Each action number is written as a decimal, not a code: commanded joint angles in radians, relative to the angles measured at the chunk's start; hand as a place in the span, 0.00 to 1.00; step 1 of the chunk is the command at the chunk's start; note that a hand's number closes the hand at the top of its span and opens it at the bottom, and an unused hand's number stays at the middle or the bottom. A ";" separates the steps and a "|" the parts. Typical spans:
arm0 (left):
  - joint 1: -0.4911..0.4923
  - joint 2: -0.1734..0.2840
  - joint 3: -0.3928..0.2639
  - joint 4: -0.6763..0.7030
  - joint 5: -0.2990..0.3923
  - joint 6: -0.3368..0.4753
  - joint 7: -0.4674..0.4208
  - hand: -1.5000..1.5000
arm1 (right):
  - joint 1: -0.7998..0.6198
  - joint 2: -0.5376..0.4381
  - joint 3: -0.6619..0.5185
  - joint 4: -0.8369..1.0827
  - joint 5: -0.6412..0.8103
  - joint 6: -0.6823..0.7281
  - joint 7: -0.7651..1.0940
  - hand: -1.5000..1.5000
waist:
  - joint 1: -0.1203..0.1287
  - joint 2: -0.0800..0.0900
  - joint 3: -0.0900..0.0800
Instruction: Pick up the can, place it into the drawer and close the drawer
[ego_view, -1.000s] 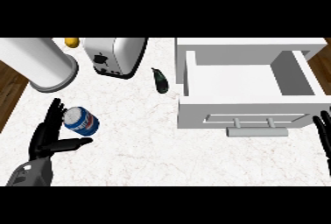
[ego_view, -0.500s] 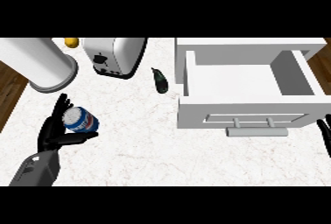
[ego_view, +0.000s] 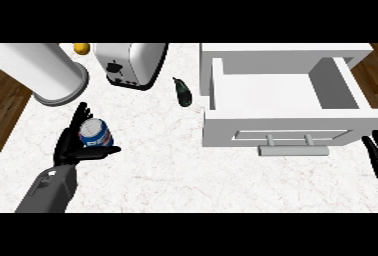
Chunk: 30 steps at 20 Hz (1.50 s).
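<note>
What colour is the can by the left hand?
The can is blue with white and red markings and a pale top, seen in the head view, against the left hand.

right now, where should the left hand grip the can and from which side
Grip the can round its curved side wall, about mid-height, coming from its left. It stands roughly upright on the counter, so the round wall suits a wrap of fingers and thumb. The left hand is already there, fingers behind the can and thumb below it. The open drawer lies to the right, with that side unobstructed.
</note>
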 joint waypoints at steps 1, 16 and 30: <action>-0.012 0.002 -0.007 0.045 -0.005 -0.014 -0.058 0.00 | -0.014 -0.015 -0.011 -0.075 -0.026 -0.003 0.093 0.00 | -0.001 0.000 0.000; -0.031 -0.046 -0.040 -0.151 0.066 -0.073 0.072 1.00 | 0.081 0.029 0.029 -0.129 -0.017 -0.025 0.060 0.00 | 0.007 -0.004 0.001; 0.111 -0.168 -0.154 -0.656 0.069 0.118 0.336 1.00 | 0.074 0.030 0.032 -0.064 -0.014 -0.039 -0.023 0.00 | 0.007 -0.003 0.001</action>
